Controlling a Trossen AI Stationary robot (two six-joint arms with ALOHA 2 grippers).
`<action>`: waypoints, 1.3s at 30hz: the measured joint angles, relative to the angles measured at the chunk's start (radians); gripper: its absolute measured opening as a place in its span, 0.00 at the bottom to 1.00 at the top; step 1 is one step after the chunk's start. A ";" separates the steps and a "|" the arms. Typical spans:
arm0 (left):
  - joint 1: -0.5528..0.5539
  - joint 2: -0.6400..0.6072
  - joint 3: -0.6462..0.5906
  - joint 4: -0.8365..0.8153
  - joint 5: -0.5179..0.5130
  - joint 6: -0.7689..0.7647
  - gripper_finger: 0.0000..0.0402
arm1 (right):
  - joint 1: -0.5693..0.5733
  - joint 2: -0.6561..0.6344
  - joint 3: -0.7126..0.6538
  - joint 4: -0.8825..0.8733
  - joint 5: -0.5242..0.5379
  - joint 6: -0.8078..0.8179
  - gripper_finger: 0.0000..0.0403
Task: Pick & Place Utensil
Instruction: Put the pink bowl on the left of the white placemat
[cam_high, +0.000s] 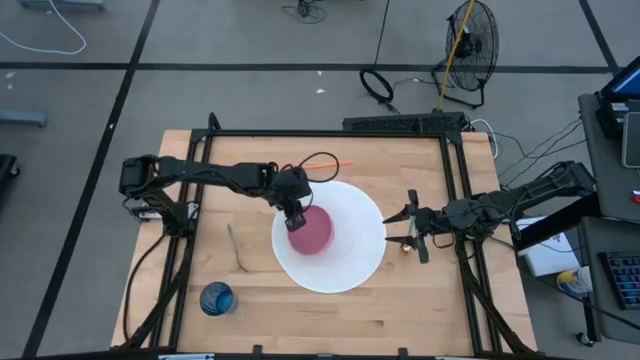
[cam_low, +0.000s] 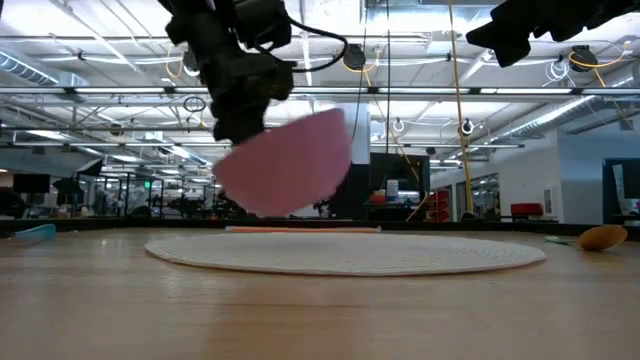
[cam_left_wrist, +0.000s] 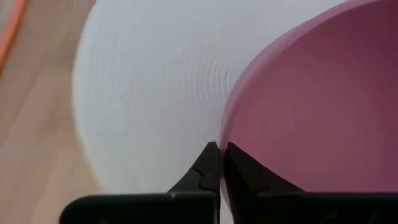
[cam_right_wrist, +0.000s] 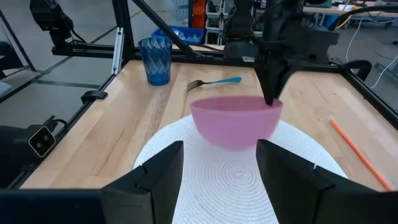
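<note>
pink bowl (cam_high: 311, 228) over mat (cam_high: 350, 262) ctr, mat's right side free

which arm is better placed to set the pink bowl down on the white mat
Left. The left gripper is already shut on the rim of the pink bowl, holding it lifted just above the white mat. The right gripper waits open at the mat's edge, holding nothing.

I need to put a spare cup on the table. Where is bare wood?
Free: the near edge between the blue cup and the mat, and the far left corner. Crowded: mid-mat, where the left pincer holds the pink bowl aloft; right pincer waits at its right edge.
</note>
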 joint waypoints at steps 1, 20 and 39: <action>0.000 -0.002 0.013 -0.050 0.001 -0.001 0.01 | 0.000 0.000 0.000 0.000 0.000 0.000 0.49; 0.023 0.037 0.035 -0.136 -0.025 -0.024 0.01 | 0.000 0.000 0.000 -0.007 0.000 0.022 0.49; 0.023 0.079 0.035 -0.129 0.021 -0.042 0.17 | 0.000 0.003 -0.087 0.069 0.000 0.022 0.49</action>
